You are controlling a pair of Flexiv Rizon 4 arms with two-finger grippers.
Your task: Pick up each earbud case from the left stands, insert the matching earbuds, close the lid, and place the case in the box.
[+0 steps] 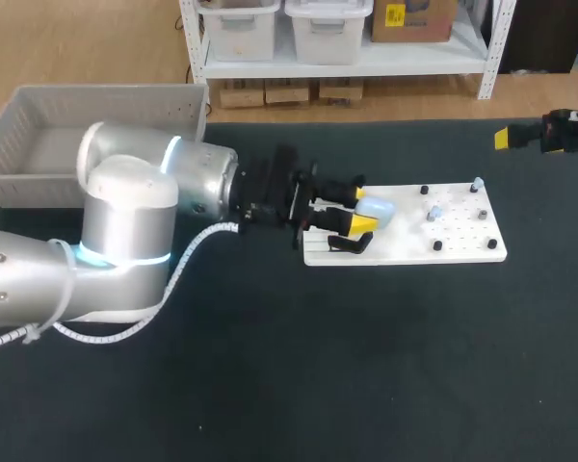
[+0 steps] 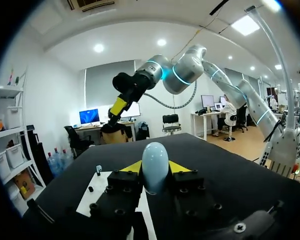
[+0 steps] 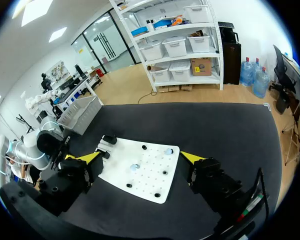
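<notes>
Left arm (image 1: 135, 212) comes in from its own side and lies low over the counter (image 1: 366, 385). Left jaws are closed on the earbud case (image 1: 378, 208). In the left wrist view one yellow fingertip (image 2: 179, 167) presses each flank of the case (image 2: 155, 167). The case is pale blue and egg-shaped, and its rounded end points out past the fingertips.

White board (image 1: 405, 252) lies under the left jaws and ahead of them. The case is over the end of the board nearest the left arm. It does not touch the board. Black stand (image 1: 352, 243) sits on the board just beside the left jaws.

Further ahead of the left jaws, on the same board, are two small pale blue earbuds (image 1: 433, 212) among black pegs (image 1: 437, 245).

Right arm (image 1: 559, 130) is well apart from the left jaws, past the far end of the board. In the left wrist view the right arm (image 2: 190, 70) is raised above the counter.

Right jaws are wide open with nothing between them. In the right wrist view the board (image 3: 145, 182) lies well below the gap, and two earbuds show on it.

Grey box (image 1: 106, 96) is behind the left jaws, beside the left arm. It is well apart from the case.
</notes>
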